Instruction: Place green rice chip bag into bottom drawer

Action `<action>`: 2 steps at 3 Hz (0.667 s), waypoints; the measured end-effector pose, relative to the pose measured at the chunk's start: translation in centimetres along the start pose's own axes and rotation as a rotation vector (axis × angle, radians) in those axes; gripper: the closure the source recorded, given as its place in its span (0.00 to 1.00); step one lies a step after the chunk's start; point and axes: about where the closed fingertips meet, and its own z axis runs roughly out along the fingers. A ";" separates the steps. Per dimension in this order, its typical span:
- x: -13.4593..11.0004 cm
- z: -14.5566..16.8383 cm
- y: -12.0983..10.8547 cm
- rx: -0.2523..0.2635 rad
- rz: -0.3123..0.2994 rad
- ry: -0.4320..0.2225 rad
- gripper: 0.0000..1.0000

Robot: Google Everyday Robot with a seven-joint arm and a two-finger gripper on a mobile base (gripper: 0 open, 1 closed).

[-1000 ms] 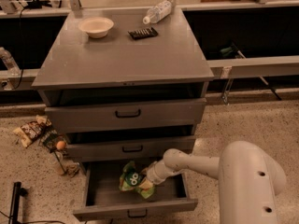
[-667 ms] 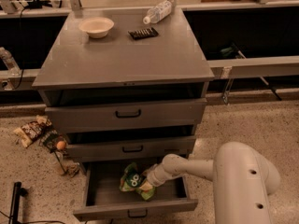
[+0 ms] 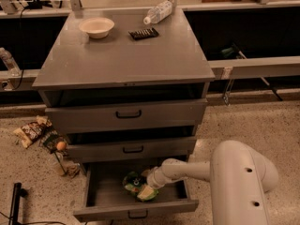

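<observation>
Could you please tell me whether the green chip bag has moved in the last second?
Yes. The green chip bag has shifted slightly in the bottom drawer, gripper at its right side.

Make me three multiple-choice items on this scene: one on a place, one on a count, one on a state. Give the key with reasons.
1. Where is the crinkly bright green rice chip bag?
A. on the floor
B. inside the pulled-out grey metal bottom drawer
C. in the top drawer

2. How many drawers has the grey metal cabinet?
A. two
B. four
C. three

3. How is the clear plastic bottle on the cabinet placed?
A. lying on its side
B. upright
C. upside down

Key:
1 B: the bag lies in that drawer, and the robot's white hand is inside the drawer right at it.
2 C: three drawer fronts with dark handles are stacked one above the other.
3 A: the bottle lies flat near the back edge of the top.
</observation>
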 end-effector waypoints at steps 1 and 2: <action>-0.6 -1.5 0.2 0.033 0.013 -0.015 0.00; -1.4 -4.8 0.6 0.085 0.028 -0.032 0.00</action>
